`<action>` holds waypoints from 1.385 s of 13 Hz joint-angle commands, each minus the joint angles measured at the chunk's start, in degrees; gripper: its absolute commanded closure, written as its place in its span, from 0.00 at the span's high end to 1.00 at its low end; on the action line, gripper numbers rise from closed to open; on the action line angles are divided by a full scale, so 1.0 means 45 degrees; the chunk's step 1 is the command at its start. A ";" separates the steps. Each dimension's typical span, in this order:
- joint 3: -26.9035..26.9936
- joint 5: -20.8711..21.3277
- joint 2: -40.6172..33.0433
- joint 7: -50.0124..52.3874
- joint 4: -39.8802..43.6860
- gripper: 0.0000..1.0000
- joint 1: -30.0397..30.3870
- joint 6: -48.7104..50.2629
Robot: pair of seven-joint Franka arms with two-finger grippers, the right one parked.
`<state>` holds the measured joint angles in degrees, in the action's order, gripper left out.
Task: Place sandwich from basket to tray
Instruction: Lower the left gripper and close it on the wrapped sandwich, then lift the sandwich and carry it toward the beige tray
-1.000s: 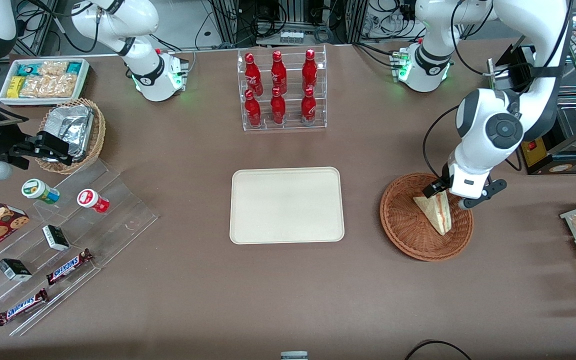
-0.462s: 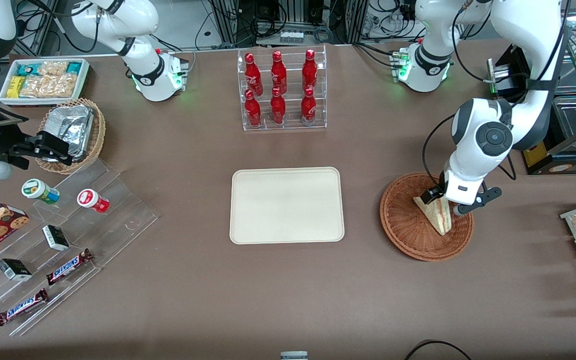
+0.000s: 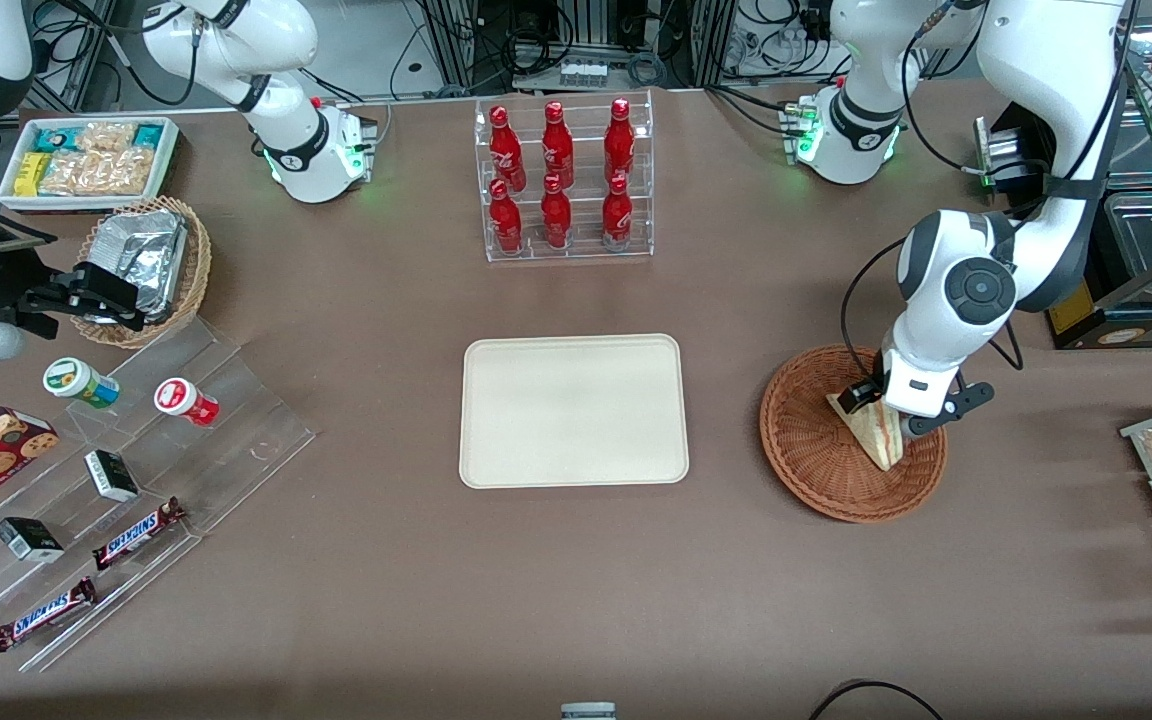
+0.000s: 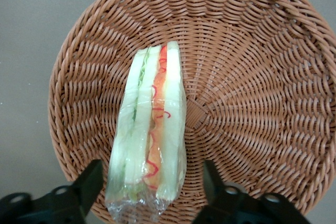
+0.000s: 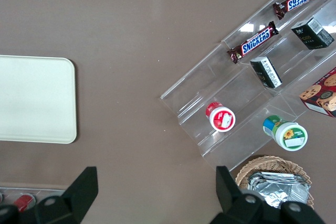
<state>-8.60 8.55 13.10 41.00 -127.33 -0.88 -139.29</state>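
Two fingers of your left gripper (image 4: 149, 192) stand spread wide, one on each flat bread face of the sandwich (image 4: 149, 148), with visible gaps on both sides; nothing is gripped yet. The plastic-wrapped wedge stands on edge in the reddish-brown wicker basket (image 3: 816, 470), cut face up, and its long axis runs straight away from the wrist, crosswise to the closing line. You look set to close across its thickness. The cream tray (image 3: 573, 410) lies well apart, toward the parked arm's end of the table.
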 commanded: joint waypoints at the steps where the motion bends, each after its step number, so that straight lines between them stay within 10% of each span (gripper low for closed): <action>1: -0.0003 0.0249 0.0020 0.0166 -0.0064 0.38 0.0058 -0.0122; 4: -0.0003 0.0327 -0.0194 0.0127 0.0013 0.00 0.0058 0.0539; 18: -0.2326 0.0132 -0.1134 -0.1846 0.2807 0.00 -0.0682 0.6344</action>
<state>-17.60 9.10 7.46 32.21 -115.54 -2.67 -112.17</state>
